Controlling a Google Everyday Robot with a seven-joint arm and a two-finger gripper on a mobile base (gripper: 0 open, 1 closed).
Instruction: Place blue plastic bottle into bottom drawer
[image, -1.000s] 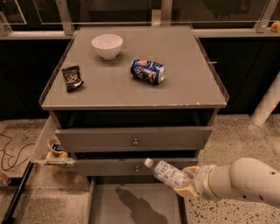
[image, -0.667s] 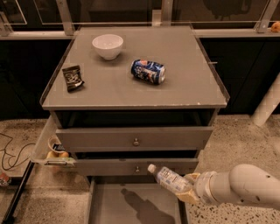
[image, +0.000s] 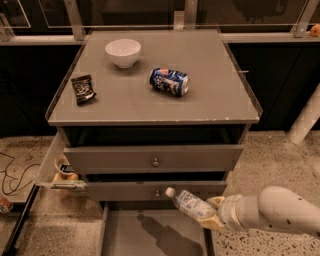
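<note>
The blue plastic bottle (image: 189, 203), clear with a white cap and pale label, is held tilted with its cap pointing up-left, above the right side of the open bottom drawer (image: 130, 232). My gripper (image: 211, 214) reaches in from the lower right on a white arm and is shut on the bottle's base end. The bottle's shadow falls on the drawer's grey floor. The bottle sits just in front of the middle drawer's face.
On the cabinet top lie a white bowl (image: 123, 52), a dark blue soda can (image: 169, 82) on its side and a dark snack packet (image: 83, 88). A side bin (image: 62, 172) with small items hangs at the cabinet's left. The two knobbed drawers stand slightly pulled out.
My gripper and the bottle have moved lower, toward the bottom drawer. Nothing on the cabinet top has moved.
</note>
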